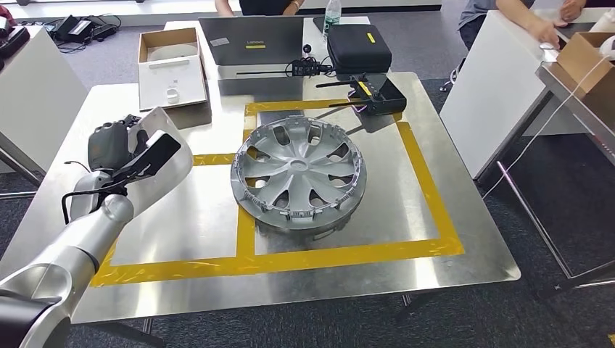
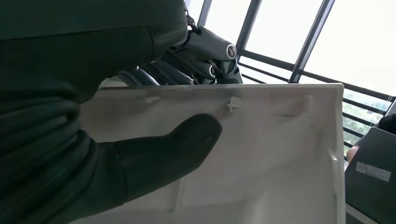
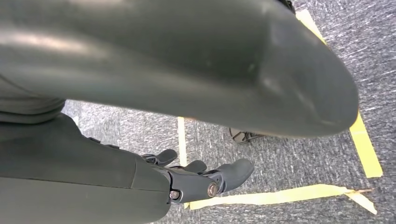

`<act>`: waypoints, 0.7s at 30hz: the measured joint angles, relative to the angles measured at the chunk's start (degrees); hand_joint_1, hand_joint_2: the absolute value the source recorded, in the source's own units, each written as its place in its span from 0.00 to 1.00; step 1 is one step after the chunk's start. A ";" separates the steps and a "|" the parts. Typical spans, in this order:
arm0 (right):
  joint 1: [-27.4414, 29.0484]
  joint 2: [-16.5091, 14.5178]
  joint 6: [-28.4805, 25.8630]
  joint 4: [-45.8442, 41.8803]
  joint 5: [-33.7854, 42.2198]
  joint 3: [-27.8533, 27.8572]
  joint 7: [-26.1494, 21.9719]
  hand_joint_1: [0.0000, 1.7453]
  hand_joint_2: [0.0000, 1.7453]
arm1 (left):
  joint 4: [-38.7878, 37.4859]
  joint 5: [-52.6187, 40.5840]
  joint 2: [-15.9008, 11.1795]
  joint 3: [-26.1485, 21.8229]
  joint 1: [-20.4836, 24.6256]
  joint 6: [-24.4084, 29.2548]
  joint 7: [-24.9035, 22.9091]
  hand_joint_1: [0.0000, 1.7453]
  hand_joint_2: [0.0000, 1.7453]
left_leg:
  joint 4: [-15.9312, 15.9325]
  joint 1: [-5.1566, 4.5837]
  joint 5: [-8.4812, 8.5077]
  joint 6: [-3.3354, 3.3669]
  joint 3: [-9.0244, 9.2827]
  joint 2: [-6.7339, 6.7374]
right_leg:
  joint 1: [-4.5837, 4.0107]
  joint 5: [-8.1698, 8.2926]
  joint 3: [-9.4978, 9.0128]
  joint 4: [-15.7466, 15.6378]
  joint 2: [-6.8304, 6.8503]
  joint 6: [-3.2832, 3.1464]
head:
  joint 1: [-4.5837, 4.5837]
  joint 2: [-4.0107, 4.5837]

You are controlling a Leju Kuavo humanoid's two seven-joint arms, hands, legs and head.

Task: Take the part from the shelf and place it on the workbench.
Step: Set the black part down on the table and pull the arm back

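Pick was done: left hand [image 1: 123, 148] gripped the white part [image 1: 168, 156], held above the workbench [image 1: 181, 225] left of the hubcap [image 1: 299, 172]; set-down was left; right hand [image 3: 205, 179] hung empty, fingers loosely apart.

The left hand [image 2: 140, 140] grips a flat white moulded plastic panel [image 2: 261, 154] with small raised tabs along one edge. Its thick dark thumb [image 2: 187, 140] lies pressed across the panel's pale face, while the darker fingers [image 2: 196, 56] curl over the far edge behind it. The grey ribbed wrist cover [image 2: 42, 140] sits close to the camera. Beyond the panel stand bright windows with dark metal frames [image 2: 308, 42], and past the panel's side edge a grey laptop lid [image 2: 371, 182] bears a white sticker.
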State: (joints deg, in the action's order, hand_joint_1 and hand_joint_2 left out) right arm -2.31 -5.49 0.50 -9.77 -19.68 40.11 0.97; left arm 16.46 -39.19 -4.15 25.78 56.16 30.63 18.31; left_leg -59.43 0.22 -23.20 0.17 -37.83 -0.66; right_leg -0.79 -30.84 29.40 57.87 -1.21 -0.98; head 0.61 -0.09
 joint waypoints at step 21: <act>0.01 0.07 -0.37 0.00 -0.56 0.00 -0.08 0.00 0.00 | 1.38 -3.78 2.68 -0.16 4.76 8.87 8.12 0.00 0.00 | 0.01 0.00 0.01 -0.01 0.04 -0.04 | -0.01 0.00 -0.04 0.01 0.03 0.00 | -0.01 0.00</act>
State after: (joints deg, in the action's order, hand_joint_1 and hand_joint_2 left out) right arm -2.31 -5.42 0.13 -9.77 -20.24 40.11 0.90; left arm 17.84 -42.97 -1.47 25.62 60.91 39.50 26.43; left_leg -59.42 0.22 -23.20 0.17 -37.78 -0.69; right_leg -0.80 -30.84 29.36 57.88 -1.18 -0.98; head 0.61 -0.09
